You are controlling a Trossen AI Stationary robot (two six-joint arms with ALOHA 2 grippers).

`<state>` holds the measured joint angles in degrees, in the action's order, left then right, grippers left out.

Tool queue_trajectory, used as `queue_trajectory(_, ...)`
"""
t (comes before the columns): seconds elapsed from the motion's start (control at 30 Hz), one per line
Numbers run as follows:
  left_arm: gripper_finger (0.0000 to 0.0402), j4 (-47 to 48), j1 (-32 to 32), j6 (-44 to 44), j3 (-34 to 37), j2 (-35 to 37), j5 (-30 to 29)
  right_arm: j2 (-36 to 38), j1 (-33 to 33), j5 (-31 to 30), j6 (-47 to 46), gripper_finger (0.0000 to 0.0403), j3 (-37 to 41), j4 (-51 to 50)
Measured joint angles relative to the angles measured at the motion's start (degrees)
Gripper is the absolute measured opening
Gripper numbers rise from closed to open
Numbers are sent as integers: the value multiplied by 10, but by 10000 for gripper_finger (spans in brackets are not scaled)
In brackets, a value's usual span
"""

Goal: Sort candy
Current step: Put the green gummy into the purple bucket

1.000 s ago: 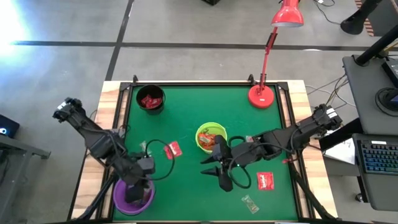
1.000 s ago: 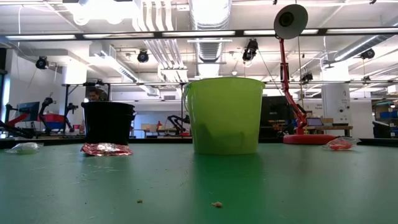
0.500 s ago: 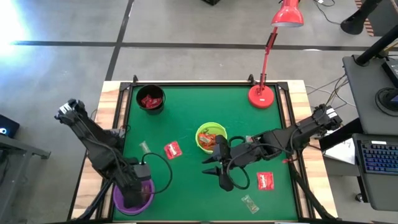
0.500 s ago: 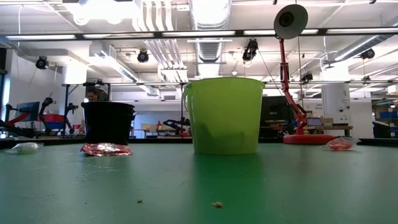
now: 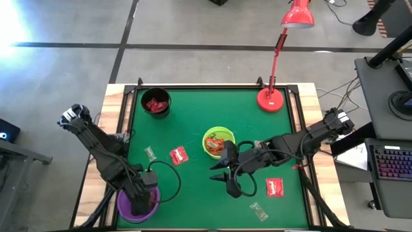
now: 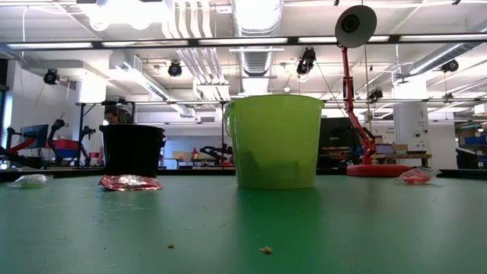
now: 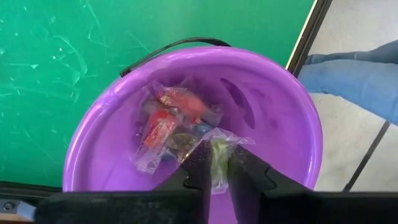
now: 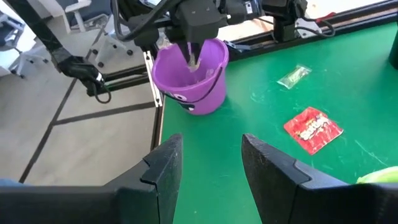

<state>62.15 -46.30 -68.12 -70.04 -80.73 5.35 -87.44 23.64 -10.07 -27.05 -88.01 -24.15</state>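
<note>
My left gripper (image 7: 214,163) hangs over the purple bowl (image 7: 112,134) at the table's near left corner, shut on a clear-wrapped candy (image 7: 219,144) with a green sweet inside. Several wrapped candies (image 7: 166,121) lie on the bowl's bottom. My right gripper (image 8: 211,168) stands open above the table's middle, beside the lime-green bowl (image 5: 219,142), with nothing between its fingers. Loose on the green mat lie a red packet (image 5: 178,155), a clear candy (image 5: 150,153), another red packet (image 5: 275,187) and another clear candy (image 5: 259,209). My left gripper pinches the clear wrapper (image 7: 217,171) between its two fingers, which point steeply down from above. The wrapper's free end (image 7: 229,138) sticks out past the fingertips. The candy hangs inside the purple bowl's rim, clear of the candies on its bottom.
A black bowl (image 5: 156,103) holding red candy stands at the far left. A red desk lamp (image 5: 271,98) has its base at the far right. A black cable (image 5: 164,171) loops over the mat beside the purple bowl. A person's blue-clad leg (image 7: 354,78) shows beyond the table's edge.
My left gripper has sunk and drawn toward the table's near left corner, coming lower over the purple bowl, with its wrist rolled somewhat. My right gripper has kept its place.
</note>
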Motion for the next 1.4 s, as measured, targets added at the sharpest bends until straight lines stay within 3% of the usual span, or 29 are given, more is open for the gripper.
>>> queue_trajectory(0.4, 105, 16, 0, 1, -25, 0, -1, 2, 3, 1, -143, 157, 0, -253)
queue_trajectory(0.7, 109, 107, 0, 55, -121, 0, -106, 2, 55, 1, -336, 156, 3, -471)
queue_trajectory(0.93, 110, 185, 0, 125, -187, 0, -180, -4, 114, 1, -487, 154, 22, -473)
queue_trajectory(1.13, 110, 218, 0, 158, -208, 2, -185, -31, 152, 5, -593, 151, 32, -469)
queue_trajectory(1.4, 110, 228, 0, 218, -210, 2, -198, -99, 190, 76, -675, 149, 37, -434)
